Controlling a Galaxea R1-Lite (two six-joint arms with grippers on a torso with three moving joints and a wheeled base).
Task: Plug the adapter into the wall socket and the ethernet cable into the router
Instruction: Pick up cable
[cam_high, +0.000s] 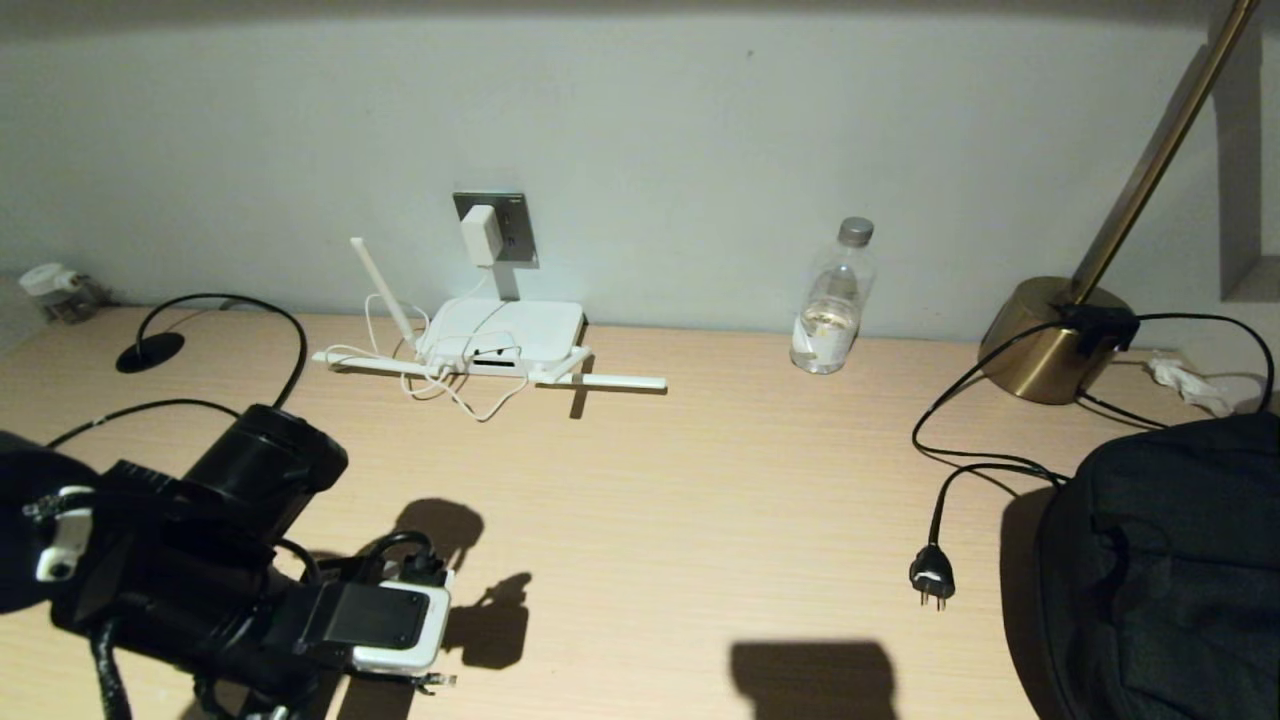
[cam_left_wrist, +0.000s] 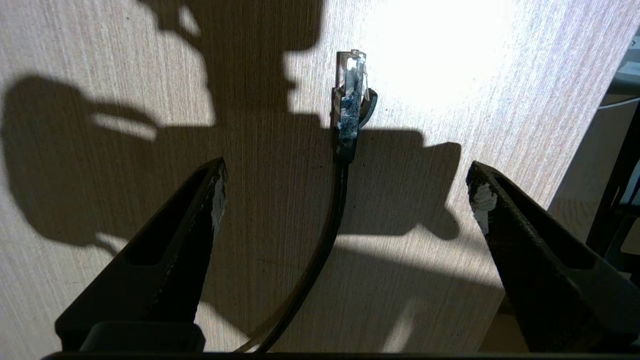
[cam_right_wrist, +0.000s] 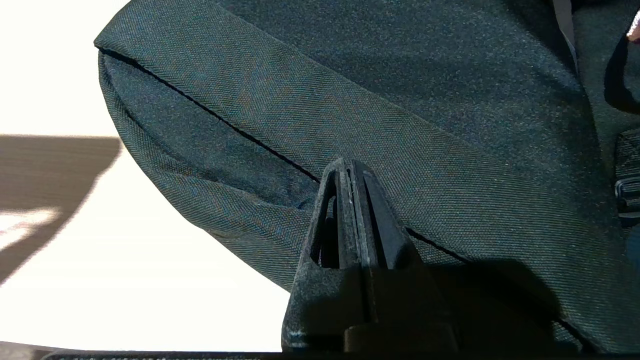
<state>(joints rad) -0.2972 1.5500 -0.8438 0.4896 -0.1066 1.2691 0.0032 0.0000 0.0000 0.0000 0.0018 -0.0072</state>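
I see the left gripper (cam_left_wrist: 345, 200) released, jaws wide, low over the desk (cam_high: 700, 480) at its near left. The ethernet cable (cam_left_wrist: 348, 100) lies flat between them, untouched. The adapter (cam_high: 479, 235) sits in the wall socket (cam_high: 510, 225), above the router (cam_high: 505, 335). The right gripper (cam_right_wrist: 351, 175) is clenched beside a dark bag (cam_right_wrist: 400, 100).

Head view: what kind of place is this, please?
Probably a desk in a hotel room or a bedroom. A brass lamp stands on the wooden desk, a router sits under the wall socket, and a water bottle is nearby.
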